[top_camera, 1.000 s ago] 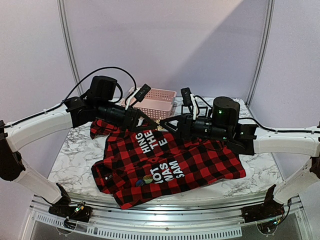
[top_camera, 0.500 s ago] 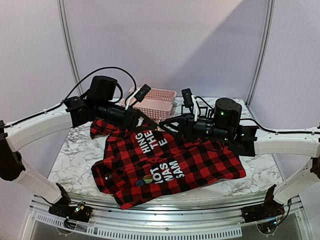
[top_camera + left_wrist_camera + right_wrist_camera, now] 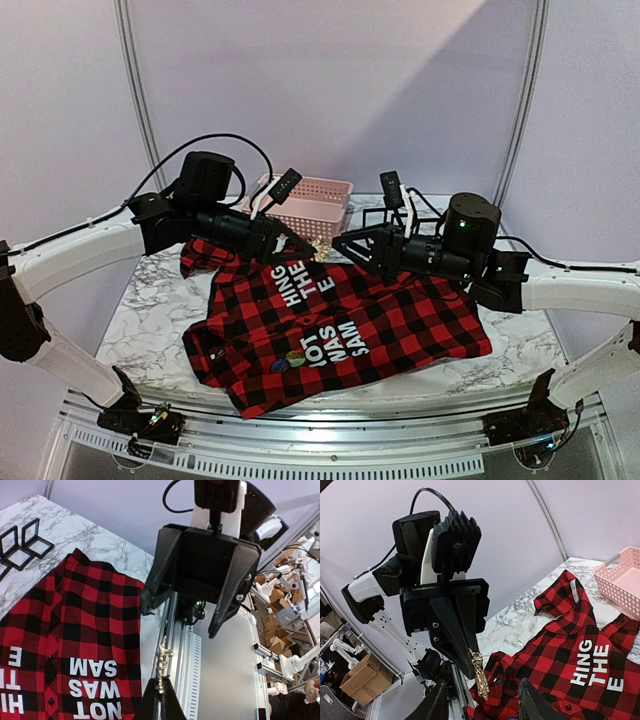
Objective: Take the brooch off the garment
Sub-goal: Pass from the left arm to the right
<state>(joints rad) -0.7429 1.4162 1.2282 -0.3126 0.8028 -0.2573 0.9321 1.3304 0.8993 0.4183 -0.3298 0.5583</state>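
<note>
The garment (image 3: 400, 320) (image 3: 75, 620) (image 3: 580, 645), a red-and-black plaid shirt with white lettering, lies spread flat on the marble table (image 3: 150, 300). A gold ornate brooch (image 3: 162, 662) (image 3: 480, 677) hangs in the air above the shirt's far edge, clear of the cloth. My left gripper (image 3: 303, 247) (image 3: 160, 690) (image 3: 470, 667) is shut on its end. My right gripper (image 3: 342, 246) (image 3: 485, 705) (image 3: 182, 615) faces it from the right, open, its fingertips just short of the brooch and apart from it, holding nothing.
A pink slotted basket (image 3: 310, 200) (image 3: 625, 580) stands behind the shirt at the back of the table. Two small round badges (image 3: 290, 358) sit on the shirt's near part. Black wire frames (image 3: 22, 542) rest on the marble beside the shirt.
My right arm has drawn back to the right, away from the left gripper, and its jaws stand wider. The brooch stays in the left gripper, which has not moved.
</note>
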